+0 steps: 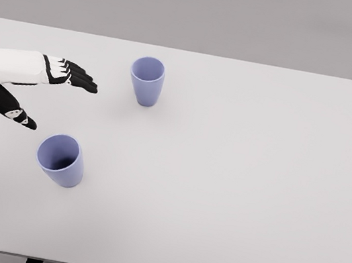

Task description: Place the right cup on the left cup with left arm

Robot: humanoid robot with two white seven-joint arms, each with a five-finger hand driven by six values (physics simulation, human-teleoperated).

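Simulated test bench: bare white table (235, 183), grey backdrop (197, 9)

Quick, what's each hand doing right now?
Left hand: open, fingers spread, holding nothing, above the white table between the two lavender plastic cups.
Right hand: not in view.

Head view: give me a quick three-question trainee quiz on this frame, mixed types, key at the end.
1. True or false: the right cup is already stacked on the left cup.
2. Multiple choice: the left hand is
A. closed around a cup
B. open above the table, holding nothing
C. out of view
3. Fill in: both cups stand ____ with their openings up.

Key
1. False; the two cups stand apart on the table.
2. B; the fingers are spread, the thumb is apart below them, and the hand touches neither cup.
3. Upright.
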